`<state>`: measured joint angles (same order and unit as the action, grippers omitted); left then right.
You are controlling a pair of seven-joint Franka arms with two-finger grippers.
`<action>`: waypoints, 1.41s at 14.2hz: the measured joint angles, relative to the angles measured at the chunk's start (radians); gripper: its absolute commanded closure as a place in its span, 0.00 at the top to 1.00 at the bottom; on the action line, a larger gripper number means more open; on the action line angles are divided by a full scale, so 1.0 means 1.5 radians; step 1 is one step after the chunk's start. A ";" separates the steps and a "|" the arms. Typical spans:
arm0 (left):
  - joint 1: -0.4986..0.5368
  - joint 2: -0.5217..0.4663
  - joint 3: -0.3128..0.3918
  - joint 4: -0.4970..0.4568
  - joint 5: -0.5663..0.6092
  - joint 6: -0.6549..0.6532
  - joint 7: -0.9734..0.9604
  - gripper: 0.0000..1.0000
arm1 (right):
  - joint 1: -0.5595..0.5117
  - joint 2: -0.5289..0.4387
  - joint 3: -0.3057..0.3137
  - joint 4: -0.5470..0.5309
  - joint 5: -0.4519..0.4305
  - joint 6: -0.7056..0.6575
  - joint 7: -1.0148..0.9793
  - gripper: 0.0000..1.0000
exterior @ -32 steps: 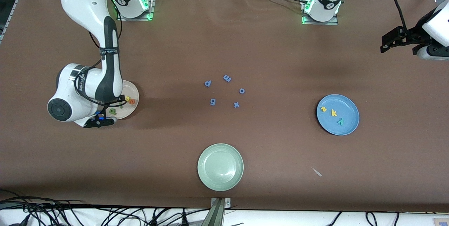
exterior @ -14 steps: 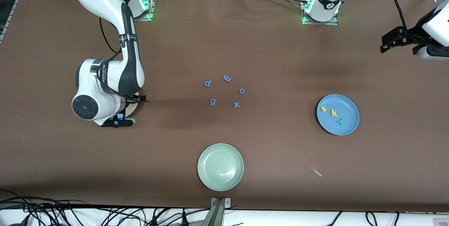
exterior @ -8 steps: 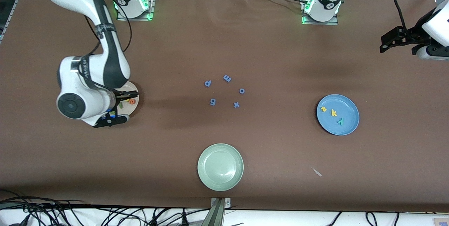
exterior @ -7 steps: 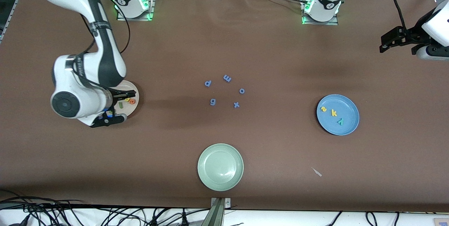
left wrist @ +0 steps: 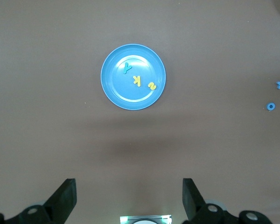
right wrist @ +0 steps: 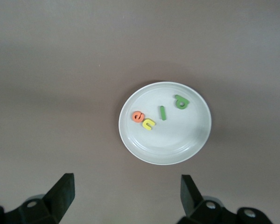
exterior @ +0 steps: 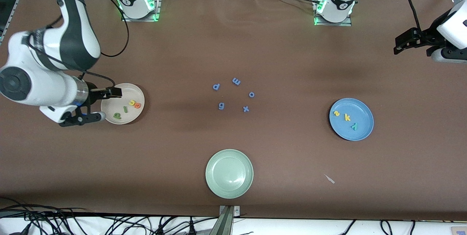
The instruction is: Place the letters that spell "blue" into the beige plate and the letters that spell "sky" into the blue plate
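Hovering beside the beige plate (exterior: 122, 89), my right gripper (exterior: 97, 104) spreads its jaws wide and empty; my left gripper (exterior: 398, 46) waits, likewise wide.

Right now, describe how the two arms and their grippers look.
Both arms are glossy white with dark grey-black joint sections. The right arm has a black cable looping alongside it and a small blue light on its wrist. Each base carries a black band and glows green. The right gripper and left gripper are black, with blunt two-finger tips.
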<state>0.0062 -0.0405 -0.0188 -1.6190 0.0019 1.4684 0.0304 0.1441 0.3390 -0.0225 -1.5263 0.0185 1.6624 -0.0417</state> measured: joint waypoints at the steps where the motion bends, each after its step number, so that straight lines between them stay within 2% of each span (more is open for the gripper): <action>1: 0.001 -0.005 0.000 -0.006 0.000 0.002 0.000 1.00 | -0.002 -0.025 0.001 -0.007 -0.002 0.001 0.003 1.00; 6: 0.001 -0.013 0.000 -0.014 0.000 0.005 0.000 1.00 | -0.036 -0.141 0.003 -0.056 -0.005 -0.004 0.004 1.00; 10: 0.001 -0.013 0.000 -0.015 0.000 0.008 0.000 1.00 | -0.063 -0.203 0.003 -0.072 -0.007 -0.066 0.004 1.00; 14: 0.001 -0.013 0.000 -0.016 0.000 0.033 0.000 1.00 | -0.077 -0.229 -0.007 -0.072 -0.007 -0.090 0.004 1.00; 20: 0.002 -0.013 0.000 -0.016 0.000 0.034 0.000 1.00 | -0.060 -0.223 -0.035 -0.065 -0.007 -0.092 0.004 1.00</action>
<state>0.0089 -0.0602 -0.0188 -1.6435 0.0017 1.5199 0.0304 0.0537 0.0050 -0.0755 -1.6239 0.0079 1.5237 -0.0359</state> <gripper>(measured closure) 0.000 0.000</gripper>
